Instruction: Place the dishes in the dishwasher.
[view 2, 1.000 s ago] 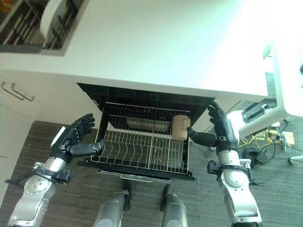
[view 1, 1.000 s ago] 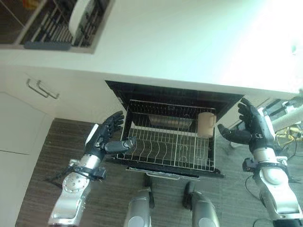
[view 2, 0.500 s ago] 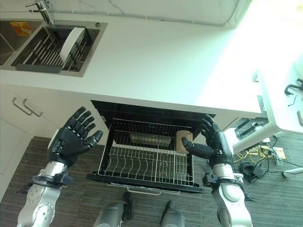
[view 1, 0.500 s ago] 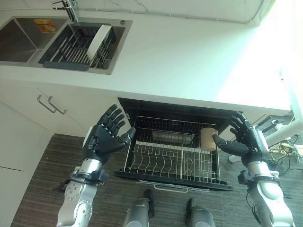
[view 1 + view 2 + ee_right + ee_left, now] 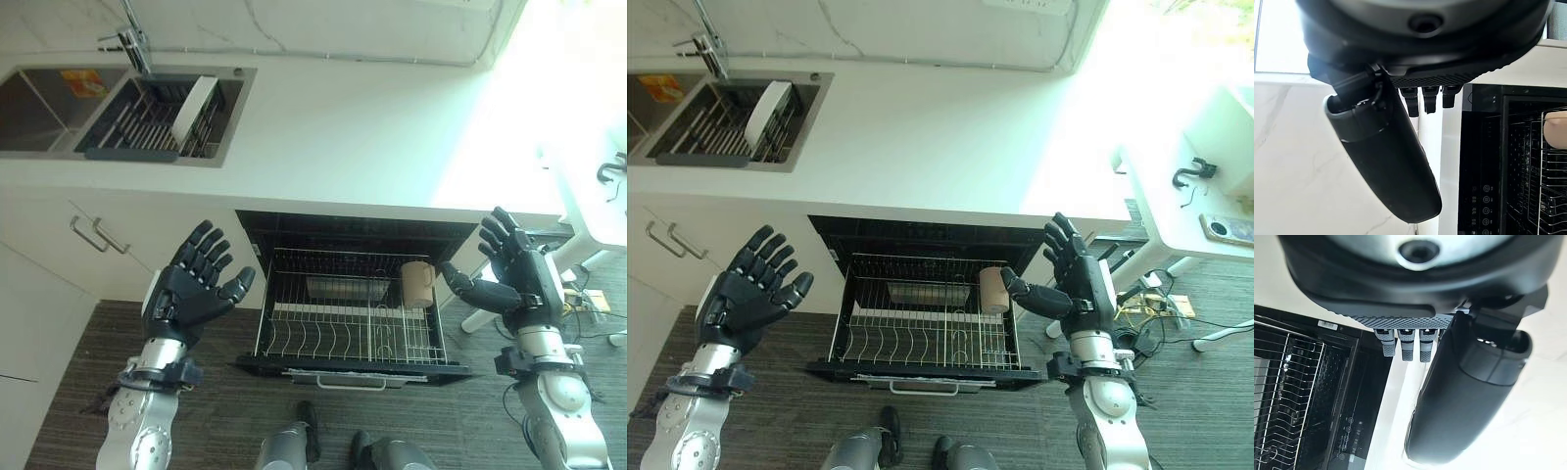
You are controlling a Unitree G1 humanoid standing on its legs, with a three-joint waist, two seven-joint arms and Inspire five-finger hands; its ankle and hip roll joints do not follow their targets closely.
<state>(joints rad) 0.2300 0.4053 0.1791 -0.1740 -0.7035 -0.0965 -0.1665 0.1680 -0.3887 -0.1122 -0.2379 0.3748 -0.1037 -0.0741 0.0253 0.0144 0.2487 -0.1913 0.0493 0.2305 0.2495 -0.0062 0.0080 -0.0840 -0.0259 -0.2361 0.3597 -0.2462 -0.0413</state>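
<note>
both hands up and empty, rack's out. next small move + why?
Probably reach the right hand down toward the beige mug in the dishwasher rack. Both it and the left hand are open and hold nothing, the pulled-out dishwasher rack holds a beige mug, and the mug sits on the right side.

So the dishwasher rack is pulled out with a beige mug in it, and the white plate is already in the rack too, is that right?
Not quite: the white plate stands in the sink drainer, as the left eye view shows. The pulled-out dishwasher rack does hold the beige mug.
</note>
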